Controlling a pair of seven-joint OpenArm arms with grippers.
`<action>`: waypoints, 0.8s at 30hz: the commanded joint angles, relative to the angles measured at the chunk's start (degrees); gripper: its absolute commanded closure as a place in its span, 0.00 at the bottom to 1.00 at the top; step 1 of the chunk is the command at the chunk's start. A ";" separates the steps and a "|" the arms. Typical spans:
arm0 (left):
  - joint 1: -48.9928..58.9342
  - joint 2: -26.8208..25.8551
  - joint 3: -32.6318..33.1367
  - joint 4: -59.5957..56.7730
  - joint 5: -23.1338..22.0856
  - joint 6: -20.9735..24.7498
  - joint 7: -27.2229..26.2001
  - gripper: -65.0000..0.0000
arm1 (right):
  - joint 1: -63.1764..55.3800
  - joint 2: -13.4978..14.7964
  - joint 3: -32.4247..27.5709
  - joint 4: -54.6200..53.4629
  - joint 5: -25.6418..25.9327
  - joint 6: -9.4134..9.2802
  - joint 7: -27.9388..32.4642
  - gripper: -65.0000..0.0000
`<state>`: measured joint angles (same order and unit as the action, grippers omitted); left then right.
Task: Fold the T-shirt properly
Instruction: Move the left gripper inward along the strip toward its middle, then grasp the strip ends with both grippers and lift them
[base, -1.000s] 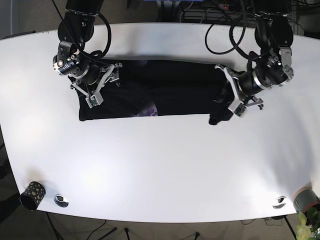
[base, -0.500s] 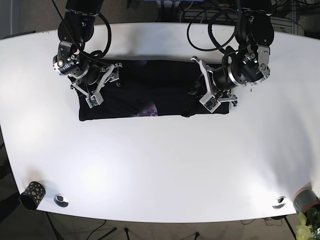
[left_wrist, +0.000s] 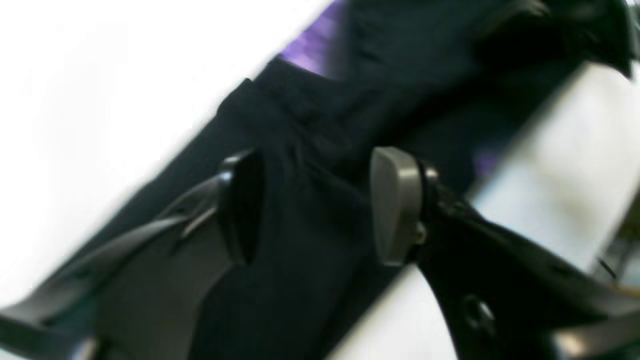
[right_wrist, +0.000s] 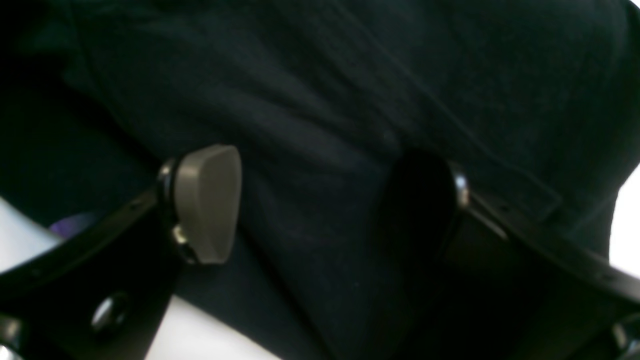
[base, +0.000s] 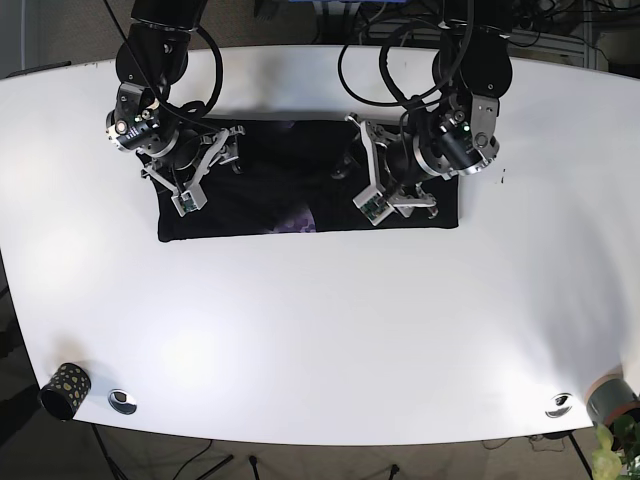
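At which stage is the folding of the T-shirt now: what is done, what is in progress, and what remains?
Done: the black T-shirt lies as a long narrow band on the white table, so its sides look folded in. In progress: the left gripper is over the band between its middle and one end with its jaws open, apparently folding one end across; the right gripper is open over the other end. Remaining: finish and flatten this crosswise fold.

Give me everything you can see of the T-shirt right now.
The T-shirt is black, soft knit fabric with a purple print showing near its front edge. It lies as a long flat band on the white table. The left pincer and right pincer are each over flat-lying cloth, jaws apart.
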<state>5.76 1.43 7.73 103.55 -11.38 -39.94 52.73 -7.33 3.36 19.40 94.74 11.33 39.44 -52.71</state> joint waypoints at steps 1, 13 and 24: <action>-0.97 0.19 1.11 1.11 -1.24 -0.06 -1.35 0.48 | 0.43 0.21 -0.10 0.43 0.14 0.16 -0.52 0.25; -0.88 -1.39 -3.20 6.47 -1.41 -0.06 -1.26 0.49 | 0.43 0.21 0.25 6.32 5.77 -0.01 -0.87 0.25; -0.79 -3.06 -25.88 -2.05 -11.70 -0.06 -1.26 0.49 | 4.12 0.64 15.55 6.93 19.92 0.34 -7.73 0.25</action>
<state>5.54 -0.27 -16.08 102.87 -21.45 -39.94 52.34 -4.10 3.53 33.54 102.13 28.53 39.18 -61.39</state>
